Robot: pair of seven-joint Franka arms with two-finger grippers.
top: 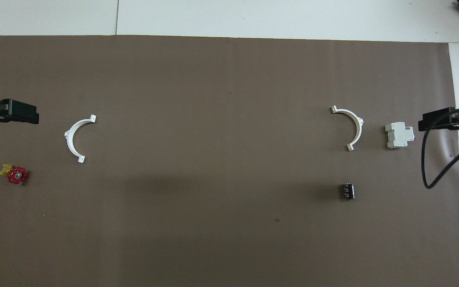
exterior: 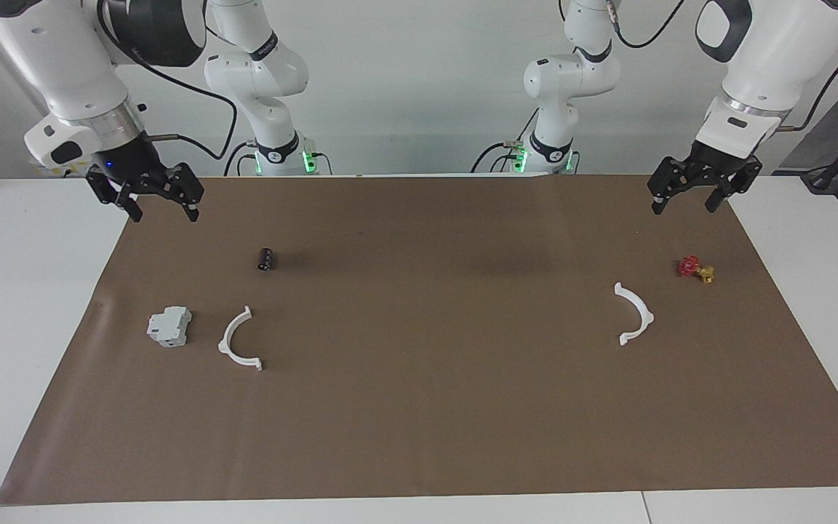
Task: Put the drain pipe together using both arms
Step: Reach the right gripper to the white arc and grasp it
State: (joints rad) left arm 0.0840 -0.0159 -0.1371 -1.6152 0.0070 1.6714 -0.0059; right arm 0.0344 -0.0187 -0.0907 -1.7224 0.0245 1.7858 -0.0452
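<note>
Half-rings (exterior: 239, 340) (exterior: 635, 314) apart, below open jaws

Layout: two half-rings lie well apart on the mat, one toward each arm's end of the table.

The half-ring (exterior: 240, 340) at the right arm's end lies just beside the boxy block (exterior: 169, 326), with the small cylinder (exterior: 266, 258) nearer to the robots. The other half-ring (exterior: 633, 314) lies at the left arm's end, the valve (exterior: 695, 268) near it and nearer to the robots. All rest on the mat (exterior: 426, 422), none touching.
</note>
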